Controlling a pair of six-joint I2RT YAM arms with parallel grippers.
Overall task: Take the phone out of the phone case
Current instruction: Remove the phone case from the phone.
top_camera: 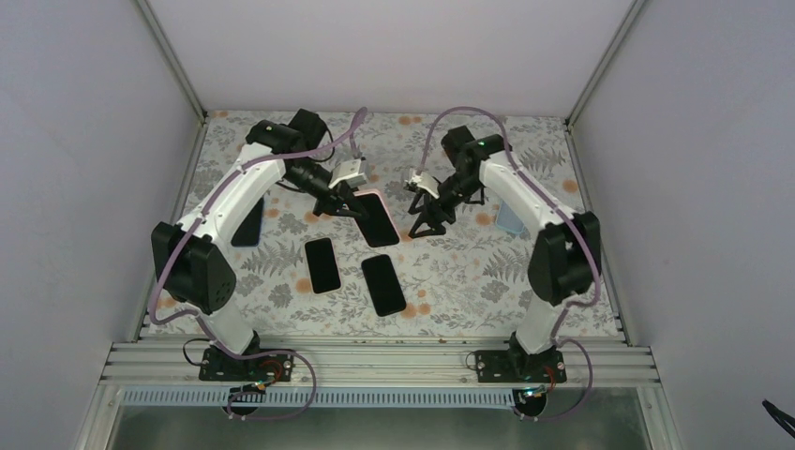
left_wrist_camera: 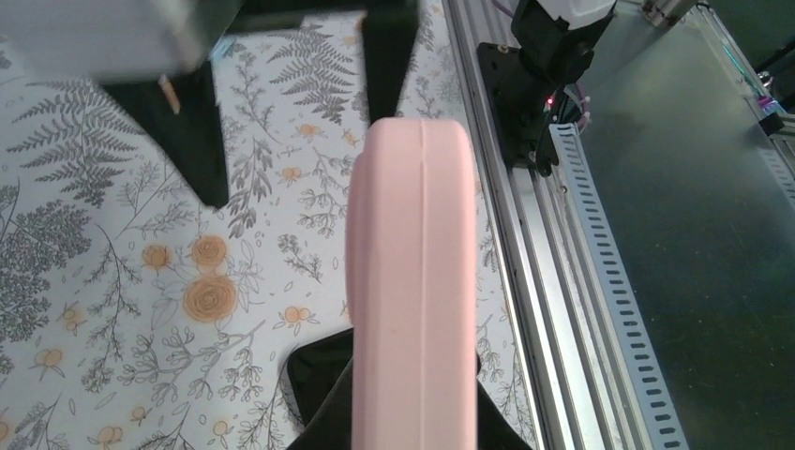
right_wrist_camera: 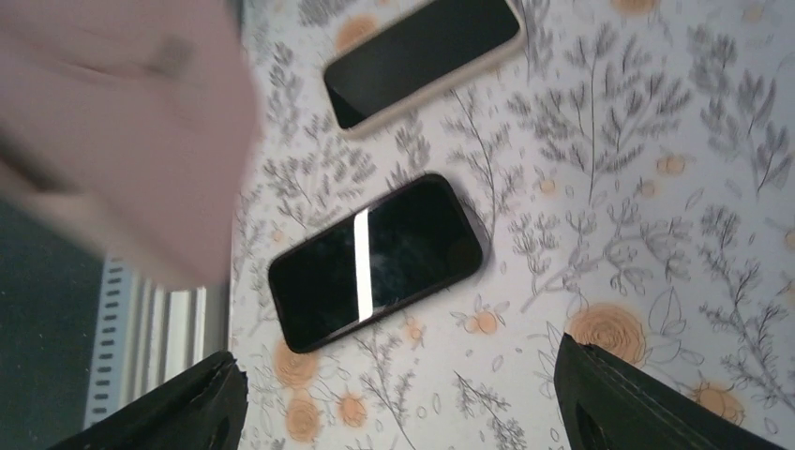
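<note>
Left gripper clamped the pink phone case, long axis running far-to-near; right gripper, jaws spread, stood just beside its right.

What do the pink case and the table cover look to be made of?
Pink case: probably silicone or soft rubber, matte; no glare, rounded edges, moulded seam line. Table cover: printed cloth or vinyl, matte; fern-and-flower pattern, no shine.

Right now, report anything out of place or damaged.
Nothing looks spilled or damaged. Only the pink rubbery phone case stands out: it hangs tilted above the floral tablecloth, clamped in the left end effector.
</note>
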